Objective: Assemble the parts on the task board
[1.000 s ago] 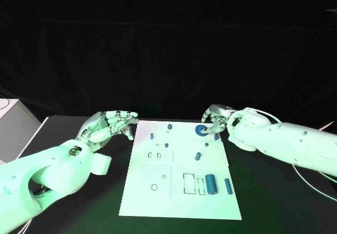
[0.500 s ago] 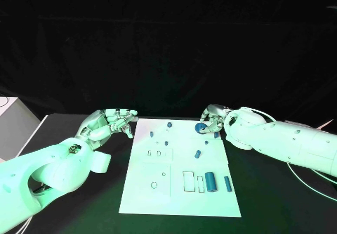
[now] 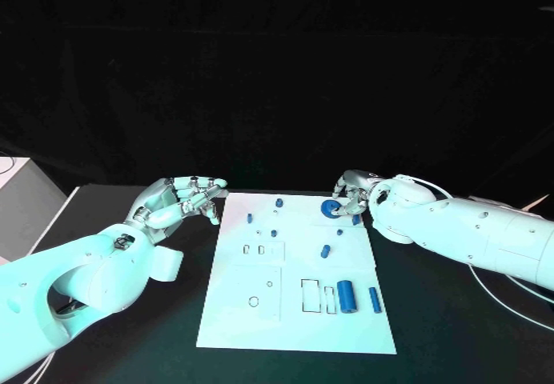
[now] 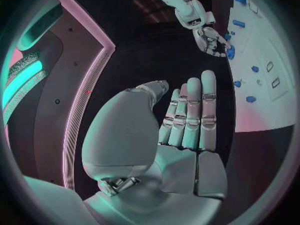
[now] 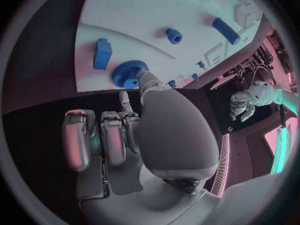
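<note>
The white task board (image 3: 295, 320) lies in the middle of the black table. My right hand (image 3: 355, 194) is at its far right corner and touches the rim of a blue gear (image 3: 331, 210) that lies low over the board. In the right wrist view the thumb tip meets the gear (image 5: 130, 74) on the board (image 5: 156, 10), with a blue block (image 5: 102, 52) beside it. My left hand (image 3: 185, 202) hovers off the board's far left corner and holds nothing. Its fingers (image 4: 194, 110) are stretched out side by side.
A thick blue cylinder (image 3: 345, 295) and a slim one (image 3: 374, 299) lie near the board's right edge beside rectangular slots (image 3: 311, 296). A small blue piece (image 3: 326, 251) lies mid-board. Short blue pegs (image 3: 279, 203) stand at the far end. A white box (image 3: 23, 200) stands at the far left.
The whole picture has shifted slightly. My right hand stays at the gear and my left hand has barely moved.
</note>
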{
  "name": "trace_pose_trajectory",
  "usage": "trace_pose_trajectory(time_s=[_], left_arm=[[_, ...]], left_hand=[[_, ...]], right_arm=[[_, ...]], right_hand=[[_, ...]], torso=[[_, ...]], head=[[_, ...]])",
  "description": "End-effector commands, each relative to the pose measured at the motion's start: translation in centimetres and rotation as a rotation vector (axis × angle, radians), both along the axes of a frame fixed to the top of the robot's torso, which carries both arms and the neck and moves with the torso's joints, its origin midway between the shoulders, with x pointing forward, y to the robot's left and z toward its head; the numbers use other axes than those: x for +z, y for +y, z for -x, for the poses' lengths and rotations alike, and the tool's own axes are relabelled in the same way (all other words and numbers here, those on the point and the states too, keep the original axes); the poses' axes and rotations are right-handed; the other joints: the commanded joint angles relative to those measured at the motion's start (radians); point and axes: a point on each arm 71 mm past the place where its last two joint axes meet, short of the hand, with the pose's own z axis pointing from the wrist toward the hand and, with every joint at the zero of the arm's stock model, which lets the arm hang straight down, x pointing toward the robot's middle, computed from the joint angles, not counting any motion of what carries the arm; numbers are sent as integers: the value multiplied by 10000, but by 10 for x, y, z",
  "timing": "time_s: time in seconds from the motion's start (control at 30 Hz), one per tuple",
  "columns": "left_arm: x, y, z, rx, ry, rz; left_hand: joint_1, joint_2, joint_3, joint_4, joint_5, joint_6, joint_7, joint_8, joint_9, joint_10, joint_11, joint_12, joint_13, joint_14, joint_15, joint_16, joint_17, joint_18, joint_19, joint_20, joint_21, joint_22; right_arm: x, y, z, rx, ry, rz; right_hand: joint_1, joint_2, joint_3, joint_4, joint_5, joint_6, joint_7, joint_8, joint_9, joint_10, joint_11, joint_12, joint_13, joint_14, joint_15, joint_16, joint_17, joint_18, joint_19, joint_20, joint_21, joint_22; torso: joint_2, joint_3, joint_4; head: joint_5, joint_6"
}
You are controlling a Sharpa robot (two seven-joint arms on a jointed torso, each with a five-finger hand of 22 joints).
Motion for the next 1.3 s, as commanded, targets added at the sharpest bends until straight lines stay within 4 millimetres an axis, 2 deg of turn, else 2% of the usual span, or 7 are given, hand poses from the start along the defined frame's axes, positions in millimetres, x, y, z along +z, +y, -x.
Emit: trace_pose_trajectory(time_s=[0.03,0.33,0.87,0.97,1.03,1.13,1.3], left_arm=[[1,-3,1,-221,-59,56],[1,-2,1,-215,-45,45],[1,-3,0,-236,-28,41],[0,-3,0,-237,-25,38],[0,-2,0,-233,-23,35],[0,-2,0,-227,-22,32],[0,-2,0,-235,-21,34]], left_hand=[[44,-10,33,-4,-42,-51,-20,-40,13,-2,36,16,17,-52,13,52,13,52,-74,11,53,8],[47,5,44,-6,-39,-48,-21,-38,17,-1,35,17,18,-54,12,56,12,52,-85,11,69,19],[63,17,66,-23,-36,-50,-21,-37,22,-4,34,16,18,-60,10,65,9,54,-107,10,103,40],[63,17,66,-23,-36,-50,-21,-37,22,-4,34,16,18,-60,10,65,9,54,-107,10,103,40],[63,17,66,-23,-36,-50,-21,-37,22,-4,34,16,18,-60,10,65,9,54,-107,10,103,40],[63,17,66,-23,-36,-50,-21,-37,22,-4,34,16,18,-60,10,65,9,54,-107,10,103,40],[63,17,66,-23,-36,-50,-21,-37,22,-4,34,16,18,-60,10,65,9,54,-107,10,103,40]], right_arm=[[-2,1,0,50,101,173],[-5,-2,-1,16,324,156],[-10,5,0,217,699,-70],[-10,6,0,216,567,-43],[-8,7,0,221,299,17],[-4,10,2,269,-247,110],[1,16,6,391,-1012,126]], right_hand=[[-35,97,57,16,67,79,-15,58,7,922,27,52,2490,1043,43,42,2627,-113,708,52,51,1684],[-85,224,276,11,316,188,-34,129,1,928,9,55,2496,1043,29,42,2627,-118,710,47,75,1717],[-138,224,488,-2,552,293,-65,163,-26,942,-20,64,2508,1043,-7,42,2627,-118,705,22,81,1728],[-135,154,793,-26,1053,383,-91,168,-75,959,-46,76,2523,1043,-37,42,2627,-117,699,-7,82,1734],[-47,148,1366,-73,1694,559,-139,202,-123,984,-99,96,2546,1043,-87,42,2627,-120,702,-52,95,1756],[-2,121,1935,-143,1496,724,-216,254,-148,1053,-160,153,2608,1043,-155,42,2627,-126,711,-104,114,1784],[-183,-48,2751,-316,1856,958,-283,360,-155,1077,-231,174,2631,1043,-244,42,2627,-135,726,-196,139,1824]], torso=[[3,10,0],[-6,-6,-6],[-3,-3,-3],[-4,4,-8],[-6,7,-10],[-6,7,-9],[-9,8,4]], head=[[16,-38],[22,-61],[2,-129],[-12,-143],[-25,-143],[-18,-141],[-18,-128]])
